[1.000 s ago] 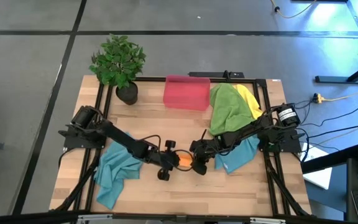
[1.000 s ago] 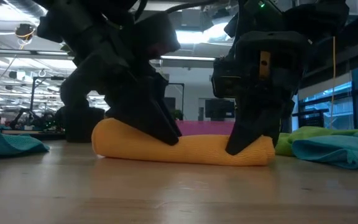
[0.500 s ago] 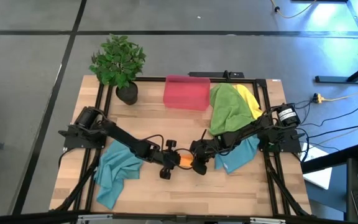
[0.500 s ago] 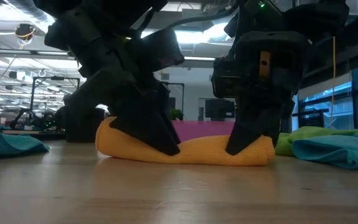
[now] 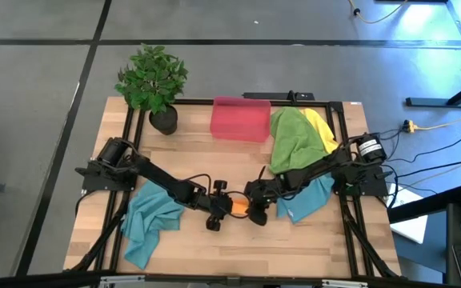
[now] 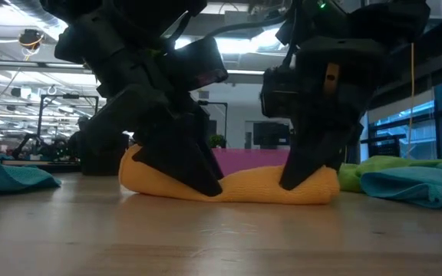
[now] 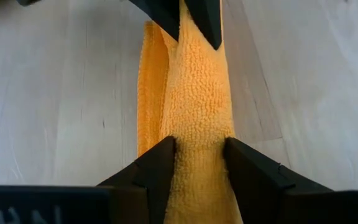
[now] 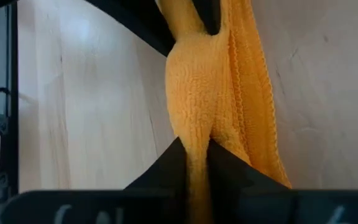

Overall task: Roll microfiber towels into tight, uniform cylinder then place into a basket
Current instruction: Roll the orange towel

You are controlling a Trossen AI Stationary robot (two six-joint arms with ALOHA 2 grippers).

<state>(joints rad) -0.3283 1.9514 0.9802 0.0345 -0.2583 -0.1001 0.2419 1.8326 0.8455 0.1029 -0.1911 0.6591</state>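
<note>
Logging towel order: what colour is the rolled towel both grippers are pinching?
Orange towel; clearest in the left wrist view.

A rolled towel [image 5: 237, 206] lies mid-tabletop [image 5: 238, 256], between the left pincer [image 5: 217, 210] and the right pincer [image 5: 254, 208]. Behind it sits the basket [image 5: 240, 118], with a potted plant [image 5: 154, 84] to its left and heaped towels [image 5: 294, 136] to its right. Another towel [image 5: 149, 220] lies at the left.
</note>
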